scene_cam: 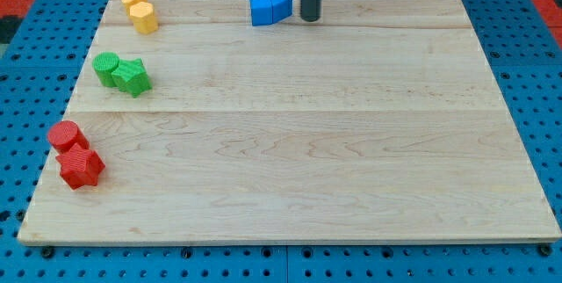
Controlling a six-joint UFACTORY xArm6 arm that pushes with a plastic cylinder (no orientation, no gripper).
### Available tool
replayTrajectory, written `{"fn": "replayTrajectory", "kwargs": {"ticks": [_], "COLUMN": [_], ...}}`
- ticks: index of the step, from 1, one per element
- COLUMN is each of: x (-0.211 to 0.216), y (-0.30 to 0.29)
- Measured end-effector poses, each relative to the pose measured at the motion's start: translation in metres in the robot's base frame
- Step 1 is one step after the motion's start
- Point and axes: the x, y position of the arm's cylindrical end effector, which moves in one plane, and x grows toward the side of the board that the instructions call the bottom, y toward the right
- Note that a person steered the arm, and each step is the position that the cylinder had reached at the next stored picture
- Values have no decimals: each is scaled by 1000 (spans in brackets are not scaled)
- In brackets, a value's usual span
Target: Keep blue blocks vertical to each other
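Two blue blocks sit touching side by side near the view's top centre: a blue cube (261, 10) on the left and a blue triangular block (281, 5) on its right. My tip (310, 18) stands just to the right of the triangular block, a small gap from it. The rod rises out of the view's top edge.
The wooden board (290, 142) lies on a blue pegboard. Two yellow blocks (140, 11) sit at the top left. A green cylinder (107, 68) and green star block (133, 77) lie below them. A red cylinder (66, 135) and red pentagon block (81, 167) are at the lower left.
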Motion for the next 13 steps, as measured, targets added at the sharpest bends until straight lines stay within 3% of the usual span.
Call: {"fn": "replayTrajectory", "kwargs": {"ticks": [1, 2, 4, 5, 8, 11, 13], "x": [-27, -27, -52, -38, 27, 66, 78], "y": [8, -35, -52, -85, -63, 30, -68]}}
